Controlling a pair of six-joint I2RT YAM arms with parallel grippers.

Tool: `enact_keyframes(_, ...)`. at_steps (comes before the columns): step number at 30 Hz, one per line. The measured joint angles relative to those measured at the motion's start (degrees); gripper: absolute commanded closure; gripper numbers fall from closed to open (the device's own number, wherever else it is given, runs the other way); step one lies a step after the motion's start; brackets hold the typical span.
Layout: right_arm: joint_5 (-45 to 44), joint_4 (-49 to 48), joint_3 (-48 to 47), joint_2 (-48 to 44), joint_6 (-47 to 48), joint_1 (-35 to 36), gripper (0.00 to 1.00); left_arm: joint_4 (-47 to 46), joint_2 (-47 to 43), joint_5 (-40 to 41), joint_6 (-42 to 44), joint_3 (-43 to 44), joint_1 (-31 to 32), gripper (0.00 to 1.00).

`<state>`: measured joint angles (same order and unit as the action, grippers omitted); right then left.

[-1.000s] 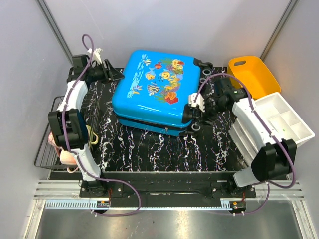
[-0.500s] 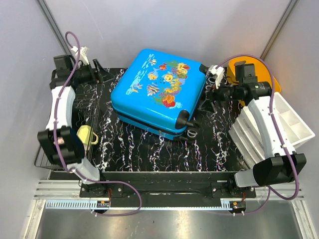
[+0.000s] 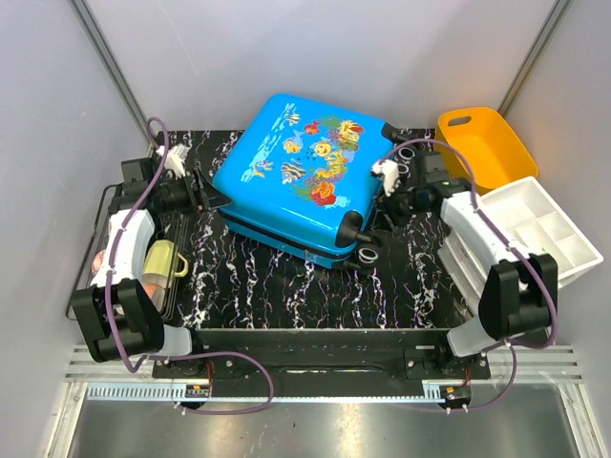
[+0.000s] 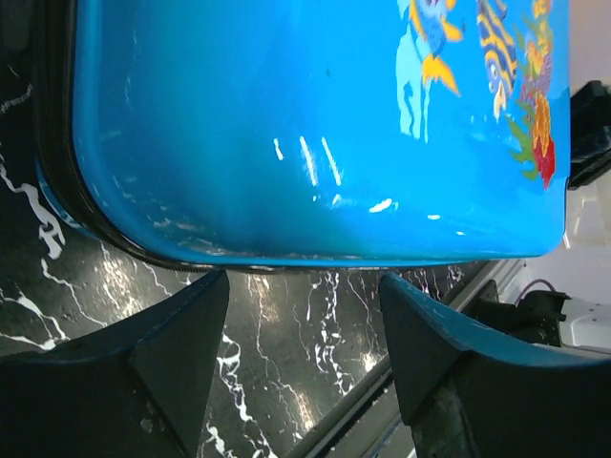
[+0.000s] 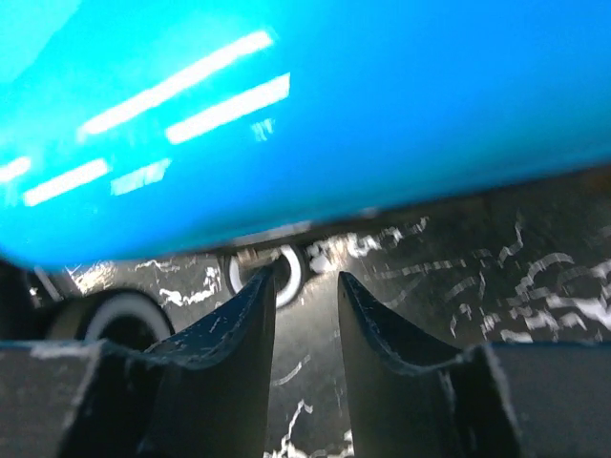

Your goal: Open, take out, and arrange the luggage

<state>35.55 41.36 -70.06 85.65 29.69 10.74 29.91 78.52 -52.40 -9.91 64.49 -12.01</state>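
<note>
**Two-arm station, with wrist close-ups.** The luggage (image 3: 301, 176) lies flat and closed on the black marbled table (image 3: 286, 286). Its printed shell faces up and the case is turned askew. Its black wheels (image 3: 368, 256) point toward the right arm and the near edge.

- **Left gripper** (image 4: 304, 281): it sits raised at the case's left edge with its jaws spread wide and nothing between them. The tips are close to the black zip band, but contact cannot be told.
- **Right gripper** (image 5: 305, 279): it sits low at the wheel end with its jaws a narrow gap apart and empty. A wheel shows beyond the gap, under the blue shell.

An orange bin (image 3: 487, 143) stands at the far right corner, and a white compartment organiser (image 3: 539, 229) sits just beside it, nearer. A wire rack (image 3: 86, 286) at the table's left edge holds a yellow object (image 3: 164, 260).
</note>
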Motion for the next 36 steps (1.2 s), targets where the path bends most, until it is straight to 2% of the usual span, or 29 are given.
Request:
enact_keyframes(6, -2.86, -6.69, 1.2, 3.91, -1.77, 7.58, 0.53, -1.97, 0.02, 0.2, -2.01, -1.22, 0.07, 0.27)
enact_keyframes(13, -4.52, -12.55, 1.25, 4.26, -7.41, 13.51, 0.42, -4.37, 3.5, 1.25, -2.91, 4.0, -0.17, 0.27)
enact_keyframes(16, -4.55, -16.11, 4.07, 2.29, -8.81, 14.03, 0.4, -4.85, 4.5, 1.42, -3.23, 4.92, -0.22, 0.28)
enact_keyframes(19, -4.0, -20.5, 11.13, -3.28, -10.8, 14.01, 0.38, -4.74, 5.16, 1.18, -3.78, 5.31, -0.39, 0.27)
enact_keyframes(22, -3.19, -27.52, 20.35, -10.54, -14.75, 14.03, 0.36, -4.24, 5.99, 0.96, -4.37, 6.03, -0.48, 0.27)
enact_keyframes(25, -3.56, -37.7, 27.82, -13.99, -19.06, 13.7, 0.33, -4.17, 7.13, 0.81, -4.96, 6.99, -0.59, 0.27)
enact_keyframes(30, -3.56, -52.24, 35.39, -12.33, -24.9, 13.92, 0.33, -4.28, 8.66, 0.72, -5.62, 8.37, -0.63, 0.27)
enact_keyframes(36, -3.43, -65.7, 38.21, -7.02, -29.57, 14.14, 0.37, -3.56, 9.09, 0.79, -5.81, 9.05, -0.66, 0.27)
